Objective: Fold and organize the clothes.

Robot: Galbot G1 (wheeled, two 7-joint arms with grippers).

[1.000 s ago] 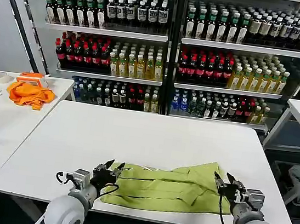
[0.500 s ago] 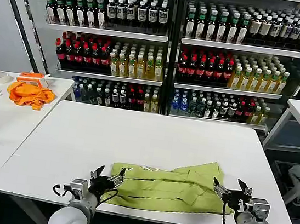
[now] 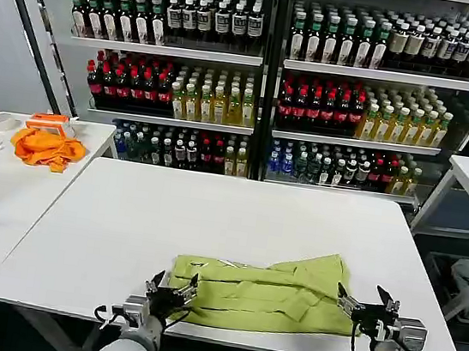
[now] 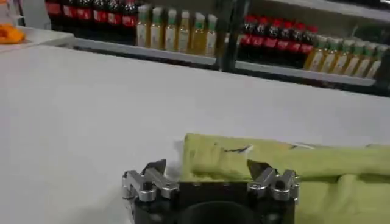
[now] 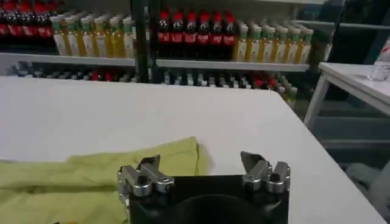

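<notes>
No legible text on anything

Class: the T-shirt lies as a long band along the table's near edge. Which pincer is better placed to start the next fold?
Probably the left pincer: it is open, its fingers over the T-shirt's end. The right pincer, also open, sits just past the other end.

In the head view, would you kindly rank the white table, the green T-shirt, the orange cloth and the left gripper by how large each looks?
1. White table, by far the largest.
2. Green T-shirt.
3. Orange cloth, though it lies farther off, which shrinks it.
4. Left gripper, open at the shirt's near left edge; close to the cloth in apparent size, so this order is unsure.
</notes>
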